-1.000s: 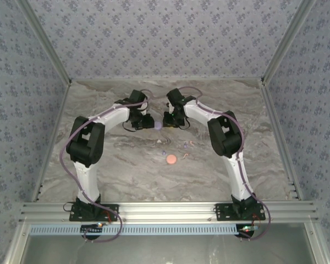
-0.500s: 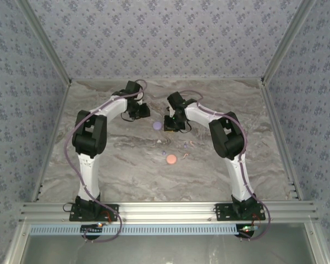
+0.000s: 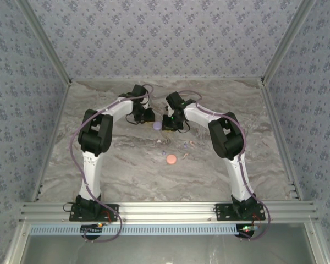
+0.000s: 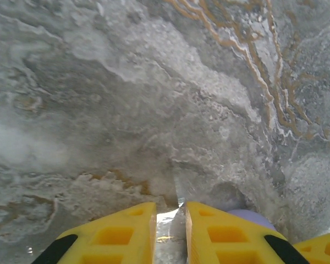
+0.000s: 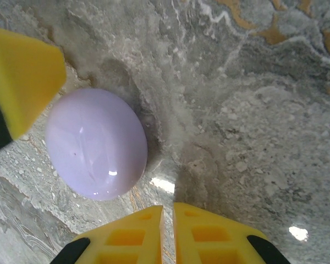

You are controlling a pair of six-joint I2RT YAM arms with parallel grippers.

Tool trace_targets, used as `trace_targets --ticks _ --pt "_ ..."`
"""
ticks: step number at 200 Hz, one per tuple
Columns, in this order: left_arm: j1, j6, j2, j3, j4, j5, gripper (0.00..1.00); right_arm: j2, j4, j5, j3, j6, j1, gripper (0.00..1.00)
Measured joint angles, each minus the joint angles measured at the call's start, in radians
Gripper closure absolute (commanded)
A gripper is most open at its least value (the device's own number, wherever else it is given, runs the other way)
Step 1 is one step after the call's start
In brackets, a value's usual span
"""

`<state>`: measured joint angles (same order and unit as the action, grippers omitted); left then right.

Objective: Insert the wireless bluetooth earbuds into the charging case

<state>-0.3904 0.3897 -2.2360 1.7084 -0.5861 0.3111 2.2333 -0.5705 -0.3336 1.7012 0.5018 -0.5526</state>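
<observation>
Left gripper (image 4: 170, 206): yellow ribbed fingers drawn together to a thin slit, holding nothing, tips low over the grey veined marble-pattern table (image 4: 126, 99). Right gripper (image 5: 168, 208): fingers pressed together, empty, just beside the glossy, smooth lavender oval charging case (image 5: 96, 143), which lies on the table between the two grippers. The earbuds (image 3: 186, 146), tiny curved specks, lie loose nearer the arm bases, close to a round orange disc (image 3: 171, 160).
</observation>
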Motion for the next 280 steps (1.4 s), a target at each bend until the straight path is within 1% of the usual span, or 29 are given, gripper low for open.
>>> trace_targets --ticks 55,114,158,200,225,243,255,280 --pt "-0.016 -0.007 0.008 -0.013 -0.005 -0.026 0.8 0.026 -0.019 0.007 0.058 0.0 0.0 0.85" --pt "-0.034 0.013 0.1 -0.154 0.012 -0.036 0.79 0.064 -0.059 0.029 0.112 -0.004 0.011 0.83" --pt "-0.061 0.04 0.139 -0.208 0.014 -0.04 0.78 0.079 -0.081 0.042 0.137 -0.02 0.021 0.82" --pt "-0.068 0.065 0.187 -0.255 0.014 -0.1 0.77 0.076 -0.087 0.058 0.135 -0.031 0.023 0.8" --pt "-0.061 0.08 0.245 -0.308 0.033 -0.121 0.72 0.039 -0.084 0.068 0.089 -0.042 0.037 0.75" --pt "-0.053 0.107 0.304 -0.363 0.071 -0.122 0.68 -0.011 -0.072 0.055 0.029 -0.054 0.059 0.7" --pt "-0.042 0.134 0.347 -0.411 0.115 -0.109 0.66 -0.043 -0.059 0.033 -0.006 -0.066 0.073 0.67" --pt "-0.014 0.204 0.413 -0.521 0.234 -0.047 0.59 -0.092 -0.002 -0.043 -0.058 -0.082 0.097 0.63"
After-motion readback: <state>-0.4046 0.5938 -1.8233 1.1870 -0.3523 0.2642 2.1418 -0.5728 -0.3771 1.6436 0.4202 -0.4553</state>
